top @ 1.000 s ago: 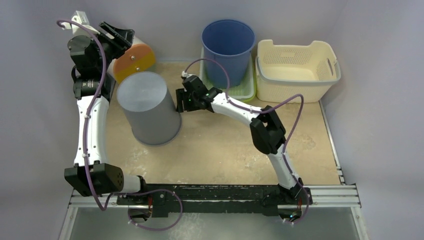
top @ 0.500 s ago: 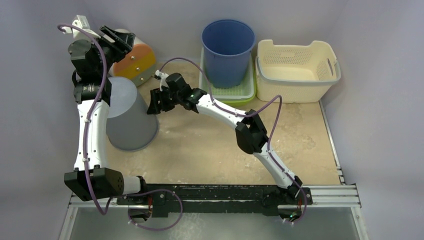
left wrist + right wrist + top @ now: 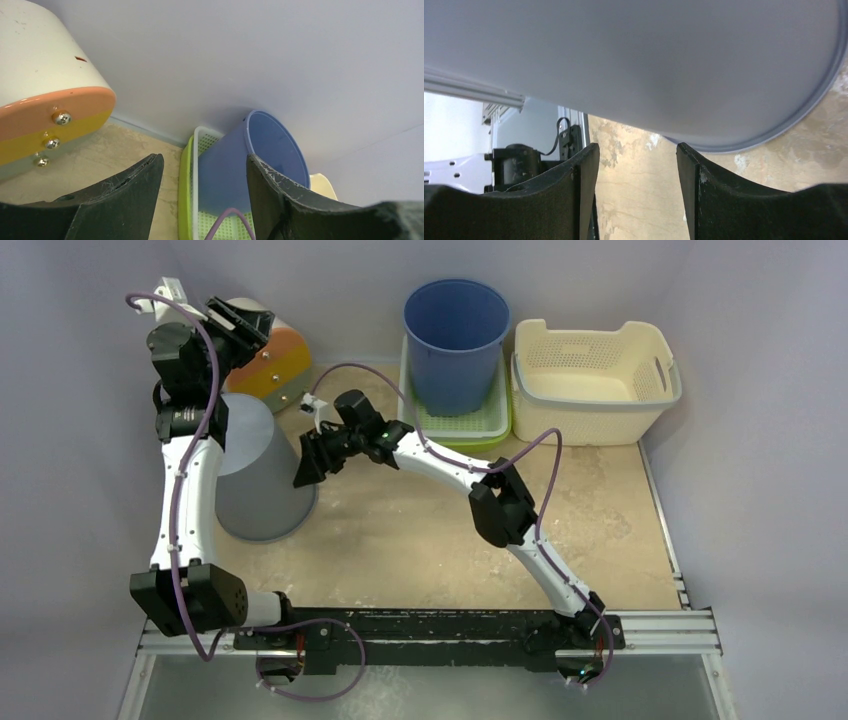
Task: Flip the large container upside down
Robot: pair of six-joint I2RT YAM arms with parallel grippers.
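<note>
right gripper (image 3: 637,150): jaws apart, empty
grey container (image 3: 262,490): rim-down, just ahead of its fingertips, contact unclear
left gripper (image 3: 205,162): jaws apart, empty

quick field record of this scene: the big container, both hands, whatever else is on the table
large container: grey container, closed base up, wide rim down toward the table, partly hidden by the left arm
right hand: open, empty, beside the container's right wall; contact unclear
left hand: open, empty, raised at the far left corner
other items: blue bucket standing in a green tray; cream basket to their right; white and orange object at far left
task status: container looks inverted
</note>
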